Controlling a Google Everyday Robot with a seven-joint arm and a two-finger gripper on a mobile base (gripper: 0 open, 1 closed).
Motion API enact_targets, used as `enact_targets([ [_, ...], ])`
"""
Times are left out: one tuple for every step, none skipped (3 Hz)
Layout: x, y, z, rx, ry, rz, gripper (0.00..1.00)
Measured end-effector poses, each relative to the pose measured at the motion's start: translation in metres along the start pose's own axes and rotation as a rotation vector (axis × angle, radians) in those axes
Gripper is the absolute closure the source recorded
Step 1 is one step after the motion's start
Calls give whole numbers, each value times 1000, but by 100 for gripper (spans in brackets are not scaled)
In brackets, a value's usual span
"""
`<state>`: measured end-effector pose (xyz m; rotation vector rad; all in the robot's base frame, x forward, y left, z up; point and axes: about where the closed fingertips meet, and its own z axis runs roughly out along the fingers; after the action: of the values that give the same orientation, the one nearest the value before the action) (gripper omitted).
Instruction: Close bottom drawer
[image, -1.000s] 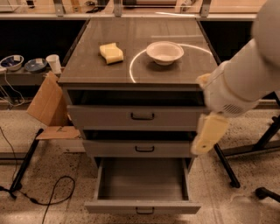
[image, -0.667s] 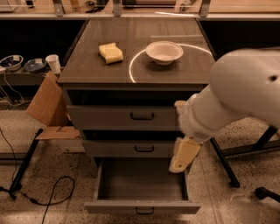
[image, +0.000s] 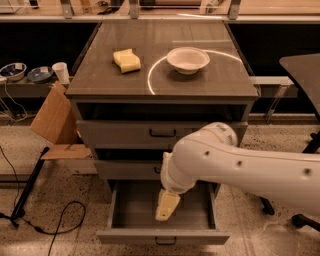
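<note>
In the one camera view, you had the grey cabinet (image: 90, 107) straight ahead. The bottom drawer (image: 131, 236) was pulled well out toward the camera, showing its bare grey inside, with its small black handle (image: 165, 241) at the lower edge of the flat front. Above it, the middle drawer (image: 125, 170) and the top drawer (image: 120, 134) sat much further back, their fronts close to the cabinet's face.

Your white arm (image: 250, 167) came in from the right and crossed in front of the middle drawer. The pincer (image: 167, 205), cream-coloured and pointing down, hung over the open bottom drawer, near the middle of the box and behind its front panel. The pincer was spread wide, but you could not tell whether it touched the drawer's floor.

On the worktop (image: 210, 82) a white bowl (image: 188, 59) stood right of centre, with a bright curved arc of light around it. A yellow sponge (image: 127, 60) lay to its left, well apart from it.

Left of the cabinet, a piece of cardboard (image: 52, 120) leaned beside it. A white cup (image: 61, 72) stood on a low ledge behind, and a black cable (image: 60, 220) looped across the speckled floor.
</note>
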<state>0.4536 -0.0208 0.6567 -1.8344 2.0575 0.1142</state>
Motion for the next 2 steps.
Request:
enact_targets([
  [-7,7,83,-34,19,-34,0],
  [-19,11,161,-89,58,-49,0],
])
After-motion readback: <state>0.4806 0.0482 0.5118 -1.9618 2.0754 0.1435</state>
